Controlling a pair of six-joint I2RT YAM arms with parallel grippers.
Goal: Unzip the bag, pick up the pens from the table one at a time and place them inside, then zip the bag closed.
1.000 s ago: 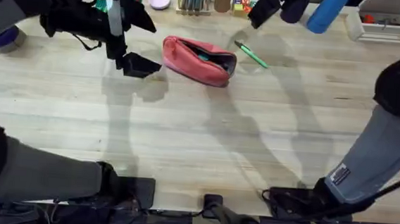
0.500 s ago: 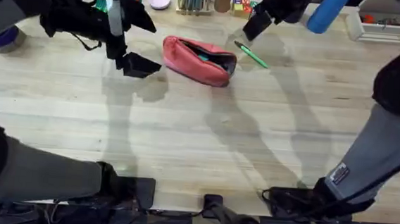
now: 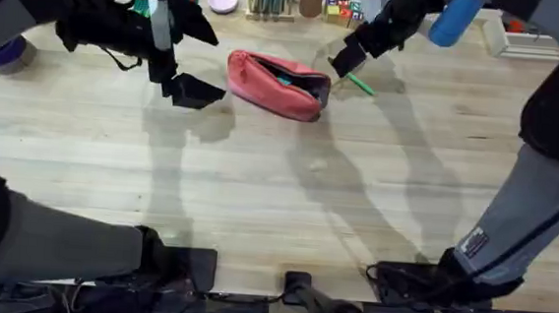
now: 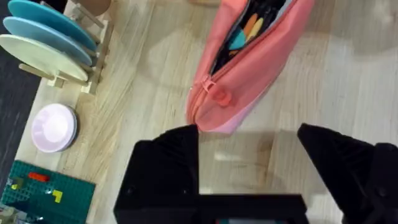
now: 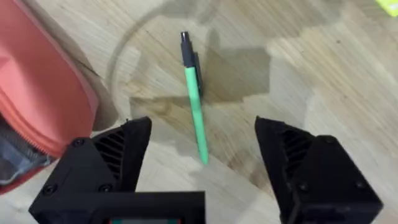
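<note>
Right tool (image 5: 202, 171) spread wide, poised above green pen (image 5: 194, 99) lying on desk (image 3: 288, 177) just beside unzipped pink pouch (image 3: 277, 83); best lowered straddling barrel mid-length, then pinched; left tool (image 4: 249, 165) spread, idle by pouch end.

Coral-pink fabric seen on bag (image 3: 277, 83), orange and teal contents glimpsed through opening. Pen (image 5: 194, 98) coloured bright green, tip dark. Table (image 3: 287, 196) marked by pale wood grain. Black fingers (image 5: 106, 163) noted on right gripper (image 5: 202, 168).
</note>
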